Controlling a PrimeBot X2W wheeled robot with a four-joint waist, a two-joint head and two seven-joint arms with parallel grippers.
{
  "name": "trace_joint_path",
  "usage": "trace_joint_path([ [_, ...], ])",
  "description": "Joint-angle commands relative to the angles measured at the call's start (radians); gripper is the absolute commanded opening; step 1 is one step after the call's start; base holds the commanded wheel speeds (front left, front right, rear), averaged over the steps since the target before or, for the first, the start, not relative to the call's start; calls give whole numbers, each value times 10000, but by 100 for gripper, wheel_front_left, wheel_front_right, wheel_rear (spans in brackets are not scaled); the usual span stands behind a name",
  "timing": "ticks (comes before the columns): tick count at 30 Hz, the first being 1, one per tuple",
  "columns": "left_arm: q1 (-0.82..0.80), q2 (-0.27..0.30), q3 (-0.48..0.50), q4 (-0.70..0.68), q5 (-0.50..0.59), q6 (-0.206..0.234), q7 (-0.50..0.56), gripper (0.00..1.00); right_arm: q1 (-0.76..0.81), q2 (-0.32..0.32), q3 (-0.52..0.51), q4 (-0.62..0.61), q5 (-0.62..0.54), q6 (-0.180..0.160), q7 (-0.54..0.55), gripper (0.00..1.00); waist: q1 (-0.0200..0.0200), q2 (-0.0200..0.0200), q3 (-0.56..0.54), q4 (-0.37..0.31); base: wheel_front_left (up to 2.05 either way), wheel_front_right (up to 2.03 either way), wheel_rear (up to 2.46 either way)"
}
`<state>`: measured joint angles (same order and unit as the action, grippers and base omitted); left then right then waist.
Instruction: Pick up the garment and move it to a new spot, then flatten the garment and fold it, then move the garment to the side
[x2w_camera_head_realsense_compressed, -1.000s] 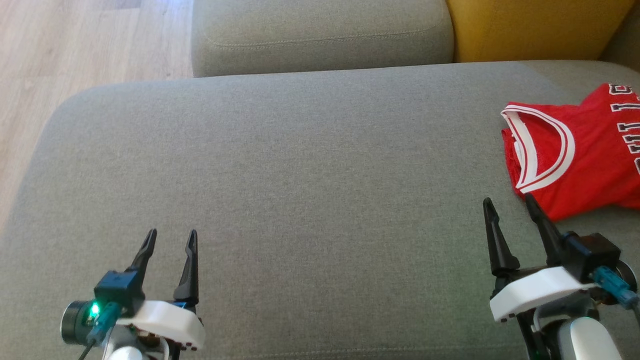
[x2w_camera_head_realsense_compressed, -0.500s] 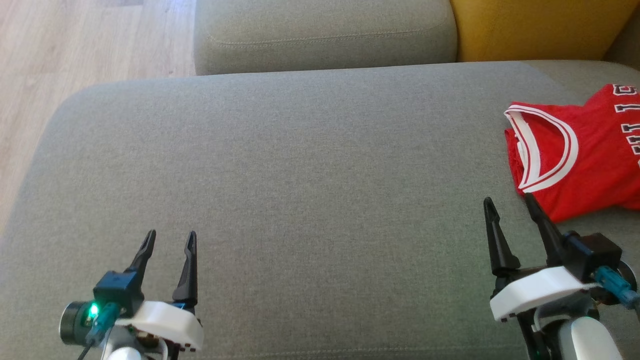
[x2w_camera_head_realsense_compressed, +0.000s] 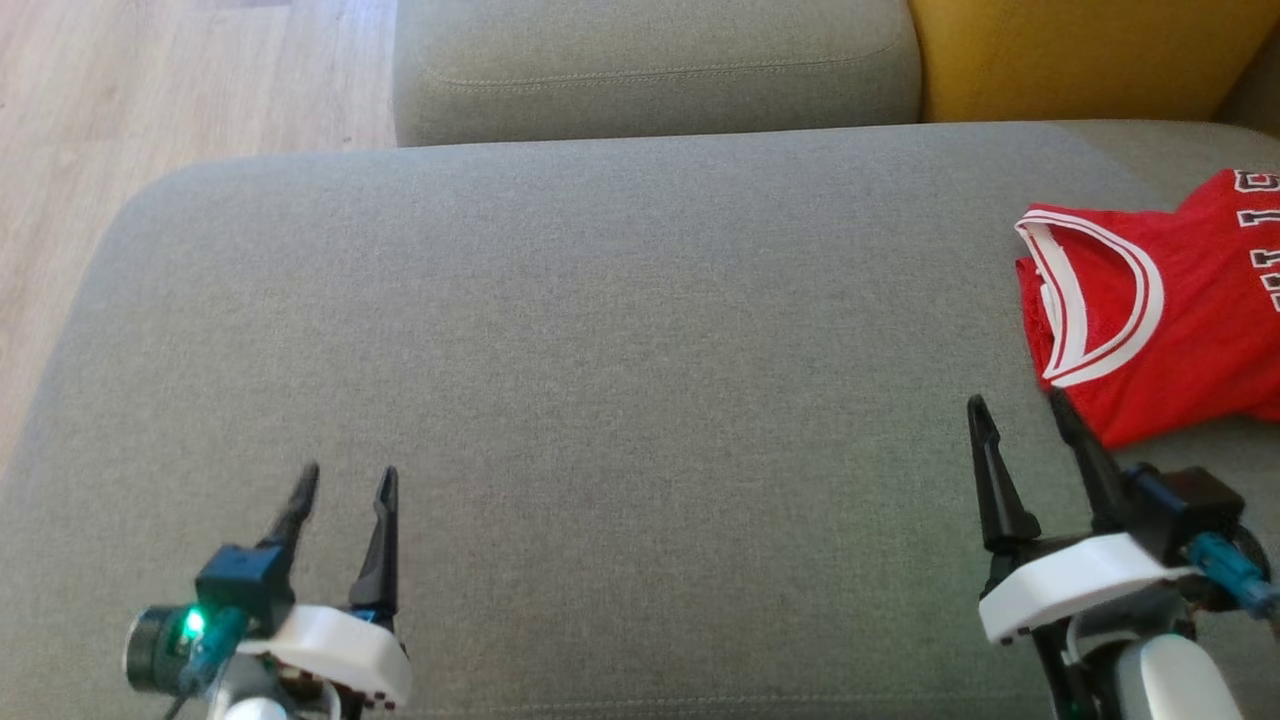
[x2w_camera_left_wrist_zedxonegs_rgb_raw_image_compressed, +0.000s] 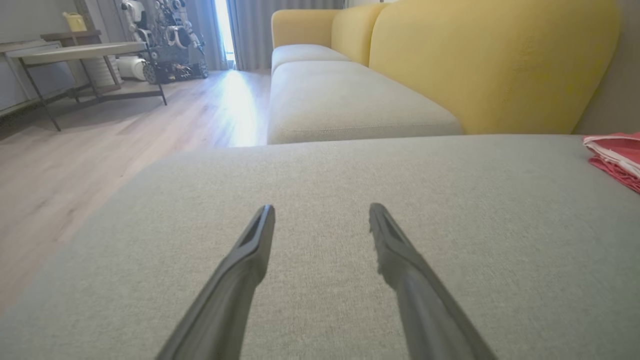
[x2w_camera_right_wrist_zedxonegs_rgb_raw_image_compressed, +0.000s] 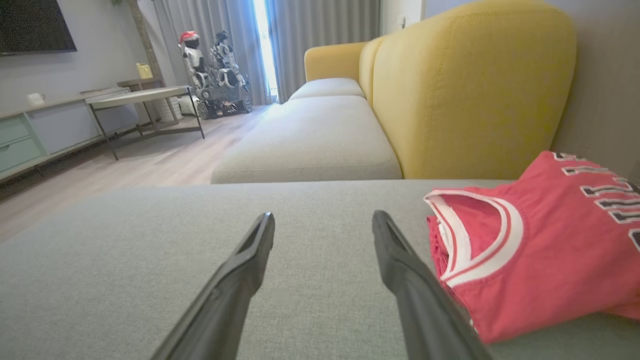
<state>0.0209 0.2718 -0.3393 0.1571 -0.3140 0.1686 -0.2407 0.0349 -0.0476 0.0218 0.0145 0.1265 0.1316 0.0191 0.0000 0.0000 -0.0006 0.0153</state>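
Lying at right edge of frame on grey cushion (x2w_camera_head_realsense_compressed: 600, 350): red garment (x2w_camera_head_realsense_compressed: 1170, 320), just up-right of right hand (x2w_camera_head_realsense_compressed: 1015, 400). Well apart, lower left: left hand (x2w_camera_head_realsense_compressed: 348, 470). Both released, empty. Nearer: right hand.

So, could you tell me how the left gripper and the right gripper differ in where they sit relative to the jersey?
The right gripper sits right beside the red jersey, with one finger close to the collar. The left gripper is far from it, over bare grey cushion. The right gripper also reaches further up the head view than the left gripper. Both are open and hold nothing.
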Motion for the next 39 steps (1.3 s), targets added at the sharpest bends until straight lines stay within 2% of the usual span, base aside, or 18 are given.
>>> trace_joint_path([
  [1, 2, -18, -7, 32, 0, -16, 5, 0, 1, 2, 4, 35, -2, 0, -5, 0, 0, 0, 2, 1, 0, 0, 0],
  [5, 212, -208, -78, 521, -84, -32, 33, 0, 131, 9, 37, 613, 93, 0, -8, 0, 0, 0, 3, 1, 0, 0, 0],
  [39, -204, -653, 1045, 645, -3726, -843, 884, 0, -288, -168, -122, 1070, 4322, -3, 75, 0, 0, 0, 12, -41, 0, 0, 0],
])
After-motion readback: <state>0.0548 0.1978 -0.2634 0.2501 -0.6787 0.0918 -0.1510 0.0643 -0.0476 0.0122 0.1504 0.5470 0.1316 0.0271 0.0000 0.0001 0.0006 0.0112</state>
